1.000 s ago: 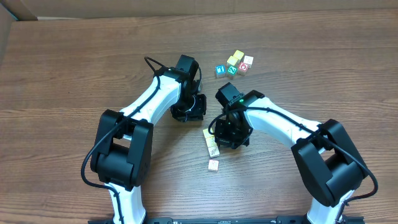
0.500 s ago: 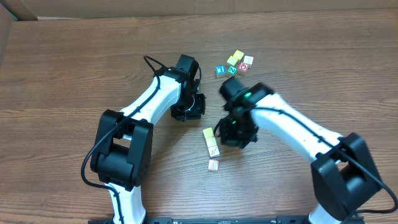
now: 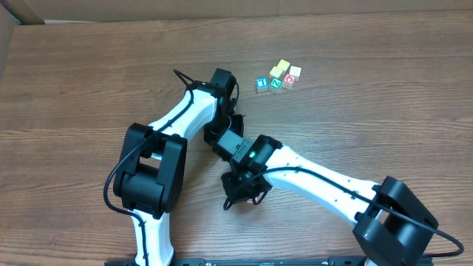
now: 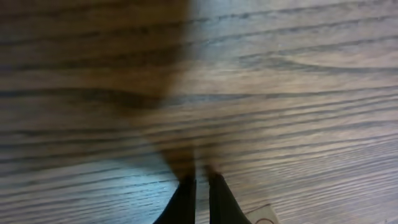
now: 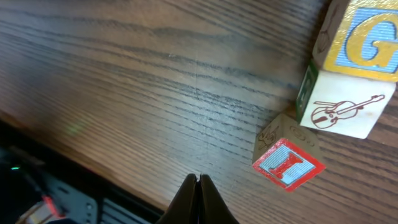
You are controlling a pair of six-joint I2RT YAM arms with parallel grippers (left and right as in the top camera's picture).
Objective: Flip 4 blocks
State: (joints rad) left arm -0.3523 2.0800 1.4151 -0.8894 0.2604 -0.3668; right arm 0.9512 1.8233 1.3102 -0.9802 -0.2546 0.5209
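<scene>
Far right of centre in the overhead view sits a cluster of blocks: two yellow-faced ones [image 3: 283, 66] [image 3: 277, 72], a teal-faced one [image 3: 275, 83] and a red-faced one [image 3: 289, 80]. Both grippers are well short of it. My left gripper [image 3: 220, 137] [image 4: 200, 182] is shut and empty over bare wood, with a pale cube corner [image 4: 264, 215] just right of its fingers. My right gripper [image 3: 230, 201] [image 5: 199, 182] is shut and empty near the front edge. A red-faced "I" cube [image 5: 288, 163] lies to its right, apart from the fingertips.
A blue-faced cube [image 3: 261, 83] and a white-topped cube [image 3: 295, 72] belong to the far cluster. In the right wrist view a yellow "G" cube [image 5: 364, 40] adjoins a cream violin cube [image 5: 345, 112]. The table's front edge [image 5: 93, 180] runs close behind the right fingers.
My right arm has swung left and toward the front edge and now covers the three loose cubes near the middle. The left gripper has shifted slightly nearer. Both stay shut.
</scene>
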